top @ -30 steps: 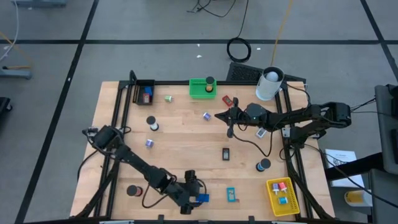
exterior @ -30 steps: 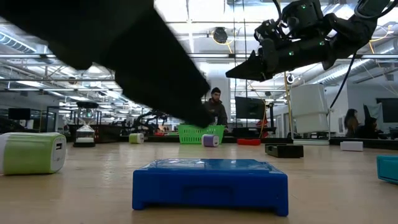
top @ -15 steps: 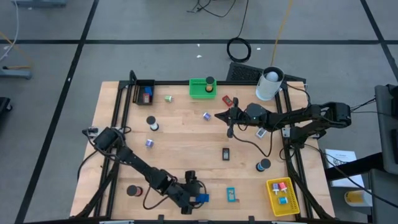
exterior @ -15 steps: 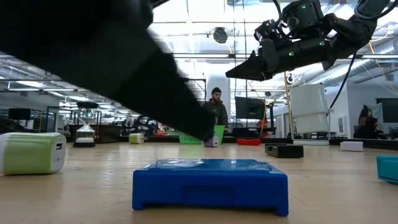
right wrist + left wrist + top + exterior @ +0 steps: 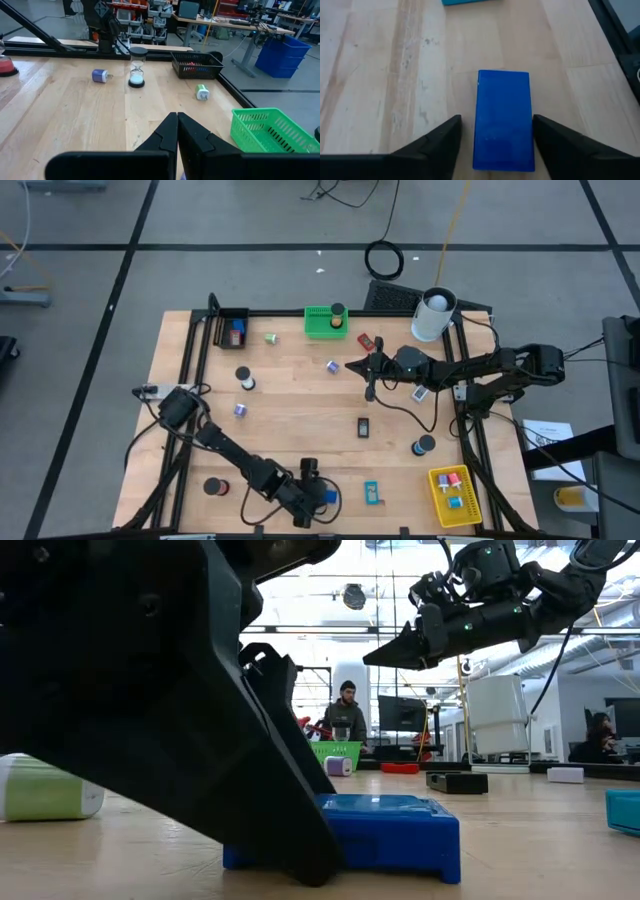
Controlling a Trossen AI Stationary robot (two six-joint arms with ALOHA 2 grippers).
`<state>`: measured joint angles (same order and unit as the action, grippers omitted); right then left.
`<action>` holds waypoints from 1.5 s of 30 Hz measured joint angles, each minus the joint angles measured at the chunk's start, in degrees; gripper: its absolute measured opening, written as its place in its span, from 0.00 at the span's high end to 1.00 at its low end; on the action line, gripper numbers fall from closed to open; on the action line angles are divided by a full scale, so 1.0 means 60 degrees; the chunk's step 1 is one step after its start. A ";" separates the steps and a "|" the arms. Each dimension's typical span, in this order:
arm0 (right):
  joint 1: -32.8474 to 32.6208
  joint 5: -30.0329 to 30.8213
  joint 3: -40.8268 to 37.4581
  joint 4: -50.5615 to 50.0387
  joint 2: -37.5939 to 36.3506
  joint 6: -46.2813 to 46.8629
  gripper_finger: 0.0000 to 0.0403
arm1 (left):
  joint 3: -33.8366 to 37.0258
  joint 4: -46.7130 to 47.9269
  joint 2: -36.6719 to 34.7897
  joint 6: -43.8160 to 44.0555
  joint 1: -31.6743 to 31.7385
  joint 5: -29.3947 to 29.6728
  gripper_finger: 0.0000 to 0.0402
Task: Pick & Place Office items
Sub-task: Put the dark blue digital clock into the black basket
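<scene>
A blue rectangular block [image 5: 503, 120] lies flat on the wooden table near its front edge [image 5: 327, 498]. My left gripper [image 5: 497, 146] is low over the block and slants down. It is open, with one finger along each long side of the block. In the low view a dark finger [image 5: 262, 790] stands in front of the block [image 5: 400, 835]. My right gripper [image 5: 350, 366] hangs shut and level above the table's middle, with nothing in it [image 5: 177, 134]. My left gripper has its fingers along the blue block's two long sides, slanting down from the table's left. One finger [image 5: 551, 142] stands right at the block's edge [image 5: 530, 125]. A thin gap shows at the other finger. Whether either finger touches the block, I cannot tell.
Along the far edge stand a black bin [image 5: 232, 329], a green bin [image 5: 324, 321] and a white cylinder [image 5: 433, 315]. A yellow bin [image 5: 455, 493] is at the near right. A cyan item [image 5: 372, 493] lies just right of the block. Sand timers [image 5: 213, 486] [image 5: 424, 445] and small plug chargers are scattered about.
My left gripper has come down toward the table, onto the blue block; its fingers now stand around the block, low at the tabletop. The block has stayed where it was. My right gripper has kept still.
</scene>
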<state>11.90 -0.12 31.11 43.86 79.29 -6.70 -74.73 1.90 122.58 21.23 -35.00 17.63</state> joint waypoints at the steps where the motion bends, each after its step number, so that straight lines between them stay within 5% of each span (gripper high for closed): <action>1: 0.0000 0.0000 0.0000 0.0010 0.0000 0.0000 0.99 | -0.0011 0.0110 0.0000 -0.0016 -0.0002 -0.0012 0.44; 6: 0.0000 0.0000 0.0000 0.0011 0.0000 -0.0076 0.99 | -0.0027 0.0291 -0.0008 -0.0487 0.0035 -0.0093 0.59; 12: 0.0000 0.0000 0.0000 0.0011 0.0000 -0.0353 0.99 | 0.0017 0.1860 -0.0983 -0.0879 0.0313 0.0392 0.60; 19: 0.0000 -0.0003 0.0000 0.0011 0.0000 -0.0612 0.99 | 0.0012 0.4752 -0.3551 -0.0725 0.0630 0.2180 0.59; 28: 0.0018 0.0000 0.0000 0.0080 0.0000 -0.1048 0.99 | 0.1414 0.8026 -0.7444 0.1647 0.1818 0.4738 0.60; 33: 0.0025 -0.0003 0.0000 0.0307 0.0000 -0.1188 0.99 | 0.2886 0.8967 -0.9394 0.2783 0.4142 0.4906 0.58; 37: 0.0029 0.0000 0.0000 0.0517 0.0003 -0.1330 0.99 | 0.3763 0.8530 -1.0188 0.2121 0.7030 0.4790 0.59; 45: 0.0029 -0.0002 0.0000 0.0797 0.0000 -0.1538 0.99 | 0.4562 0.5681 -1.0105 -0.0029 1.2086 0.2379 0.59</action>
<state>12.08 -0.14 31.11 48.64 79.29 -15.93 -47.36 35.99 61.95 21.06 37.51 31.90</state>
